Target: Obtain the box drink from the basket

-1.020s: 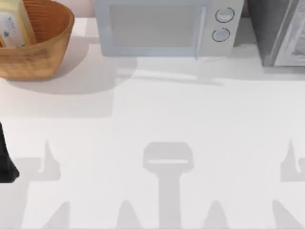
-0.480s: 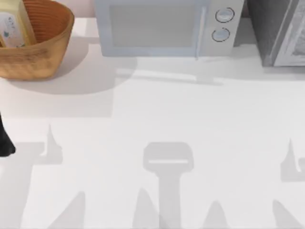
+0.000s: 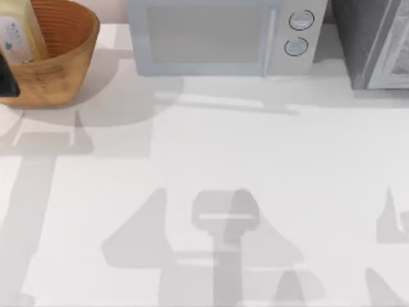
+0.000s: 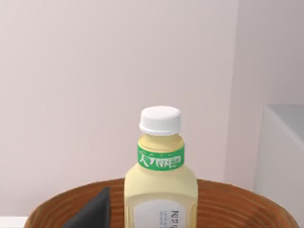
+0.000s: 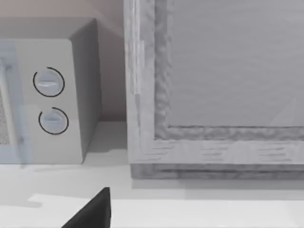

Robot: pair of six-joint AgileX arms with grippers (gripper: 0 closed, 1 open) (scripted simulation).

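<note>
Pincer (image 3: 6, 80) beside basket (image 3: 64, 57) (left arm)

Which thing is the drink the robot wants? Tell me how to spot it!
Look at the white microwave at the back of the table, then go to the round brown woven basket on its left. The box drink stands inside it. It is pale yellow with a white label and, seen from the left wrist, a white cap above a green band.
</note>
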